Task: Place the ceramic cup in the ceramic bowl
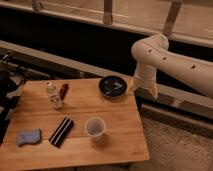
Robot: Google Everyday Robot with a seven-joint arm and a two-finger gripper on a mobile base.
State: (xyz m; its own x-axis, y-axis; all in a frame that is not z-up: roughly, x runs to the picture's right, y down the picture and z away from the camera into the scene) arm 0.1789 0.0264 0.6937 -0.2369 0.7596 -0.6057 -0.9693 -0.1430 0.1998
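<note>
A pale cup (pixel 95 127) stands upright on the wooden table (pixel 115 145), near its front middle. A dark bowl (pixel 112 86) sits at the table's back edge, up and to the right of the cup, with pale marks inside it. My white arm comes in from the right and bends down beside the bowl. My gripper (pixel 139 87) hangs just right of the bowl's rim, at the table's back right corner. It is far from the cup and holds nothing that I can see.
A small white bottle (pixel 53 95) and a red object (pixel 63 90) stand at the back left. A black flat item (pixel 61 131) and a blue sponge (pixel 28 137) lie at the front left. A dark ledge runs behind the table. The floor lies to the right.
</note>
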